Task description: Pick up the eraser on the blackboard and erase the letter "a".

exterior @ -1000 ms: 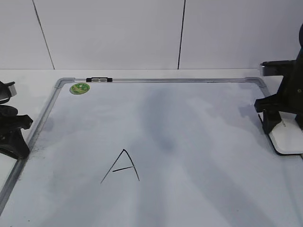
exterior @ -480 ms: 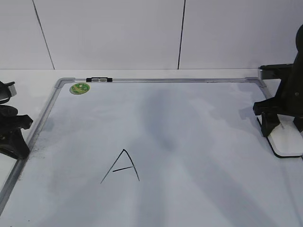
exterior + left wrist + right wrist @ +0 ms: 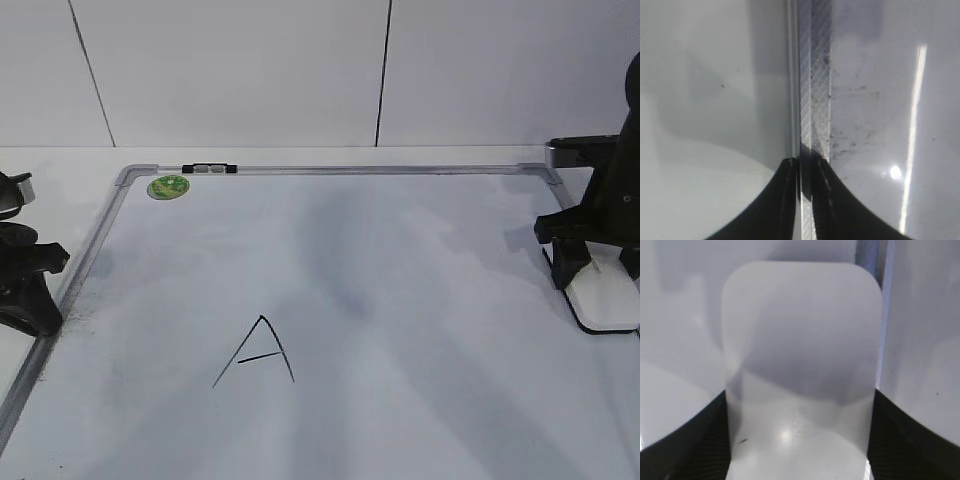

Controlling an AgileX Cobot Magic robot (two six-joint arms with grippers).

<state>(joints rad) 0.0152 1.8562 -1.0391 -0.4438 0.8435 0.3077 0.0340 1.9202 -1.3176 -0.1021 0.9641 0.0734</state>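
Observation:
The white eraser (image 3: 608,298) lies flat at the right edge of the blackboard (image 3: 420,260), beside its silver frame. My right gripper (image 3: 597,270) straddles it, one finger against each long side. In the right wrist view the eraser (image 3: 800,355) fills the space between the fingers of the right gripper (image 3: 800,407). No lowercase "a" shows on the board; a grey smear runs down the middle. My left gripper (image 3: 30,310) is shut and empty at the board's left frame (image 3: 815,75), as the left wrist view shows (image 3: 805,165).
A large capital "A" (image 3: 255,352) is drawn at the board's lower middle. A round green magnet (image 3: 168,186) sits at the far left corner, next to a black-and-silver clip (image 3: 210,168) on the far edge. A white wall stands behind.
My right gripper has shifted slightly left and down with the eraser, then held still. The left arm has not moved.

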